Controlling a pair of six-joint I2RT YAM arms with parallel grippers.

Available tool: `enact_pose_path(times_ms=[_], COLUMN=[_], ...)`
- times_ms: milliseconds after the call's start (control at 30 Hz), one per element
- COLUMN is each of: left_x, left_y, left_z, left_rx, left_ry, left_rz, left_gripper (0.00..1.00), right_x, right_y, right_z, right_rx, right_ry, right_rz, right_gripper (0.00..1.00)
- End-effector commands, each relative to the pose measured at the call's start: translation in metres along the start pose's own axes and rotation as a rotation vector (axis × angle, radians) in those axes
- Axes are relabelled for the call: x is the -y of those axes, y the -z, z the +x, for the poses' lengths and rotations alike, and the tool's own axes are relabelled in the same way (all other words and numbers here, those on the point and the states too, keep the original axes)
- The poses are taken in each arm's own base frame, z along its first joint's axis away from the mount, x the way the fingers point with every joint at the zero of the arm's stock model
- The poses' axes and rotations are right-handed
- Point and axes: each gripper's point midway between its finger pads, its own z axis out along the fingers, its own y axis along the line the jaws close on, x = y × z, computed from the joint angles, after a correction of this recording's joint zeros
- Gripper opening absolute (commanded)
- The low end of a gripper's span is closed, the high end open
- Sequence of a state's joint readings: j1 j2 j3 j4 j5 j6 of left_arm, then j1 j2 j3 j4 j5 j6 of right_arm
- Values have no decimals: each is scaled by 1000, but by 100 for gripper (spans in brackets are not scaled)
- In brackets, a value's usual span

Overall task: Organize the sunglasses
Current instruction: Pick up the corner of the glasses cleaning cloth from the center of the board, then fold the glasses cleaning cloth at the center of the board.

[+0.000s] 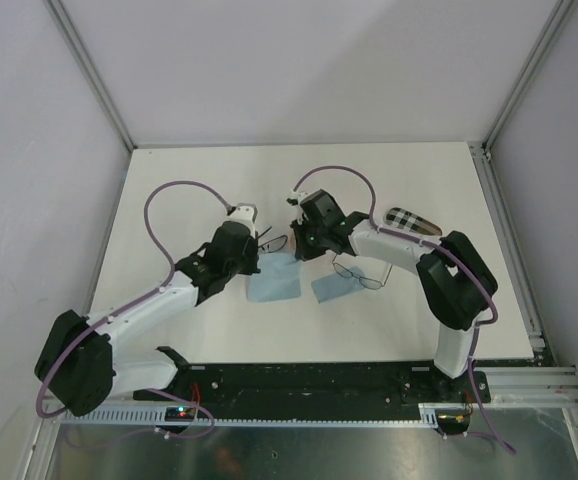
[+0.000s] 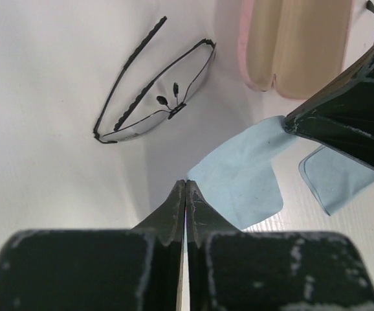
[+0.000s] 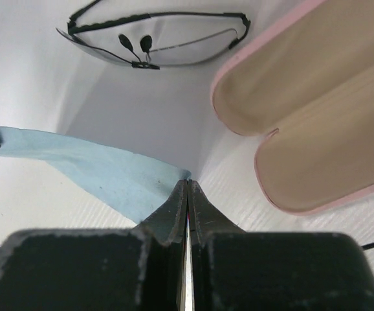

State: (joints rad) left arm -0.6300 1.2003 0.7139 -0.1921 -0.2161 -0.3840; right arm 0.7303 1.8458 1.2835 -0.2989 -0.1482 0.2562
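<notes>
Fingers of left gripper (image 2: 186,184) and right gripper (image 3: 187,184) were shut, apparently empty, tips at a blue cloth (image 2: 239,188); black-rimmed sunglasses (image 2: 154,97) lay at their 11 o'clock. Shut tips might snag cloth or shove the frame.

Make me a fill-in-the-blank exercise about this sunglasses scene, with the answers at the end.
1. The left gripper and right gripper both pinch one light ___ cloth.
2. The black-rimmed sunglasses are touched by ___ gripper.
3. The open case has a ___ rim.
Missing words: blue; neither; pink.
</notes>
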Motion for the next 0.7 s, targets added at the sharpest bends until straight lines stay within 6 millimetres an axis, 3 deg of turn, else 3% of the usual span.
enact_pose_path(times_ms=[0,233,667], left_x=[-14,-24,-25], left_y=[0,-11,-16], left_z=[-3,15,34], left_rx=[20,-29,-72], left_ry=[6,-1,-23], left_rz=[-45,-90,-70], left_gripper=[0,0,0], right_x=[-8,-12,-28], right_y=[-2,-8,-8], right_z=[-31,-29,2], right_rx=[81,63,-31], right_ry=[21,30,62], right_rz=[-5,-9,4], right_gripper=[0,0,0])
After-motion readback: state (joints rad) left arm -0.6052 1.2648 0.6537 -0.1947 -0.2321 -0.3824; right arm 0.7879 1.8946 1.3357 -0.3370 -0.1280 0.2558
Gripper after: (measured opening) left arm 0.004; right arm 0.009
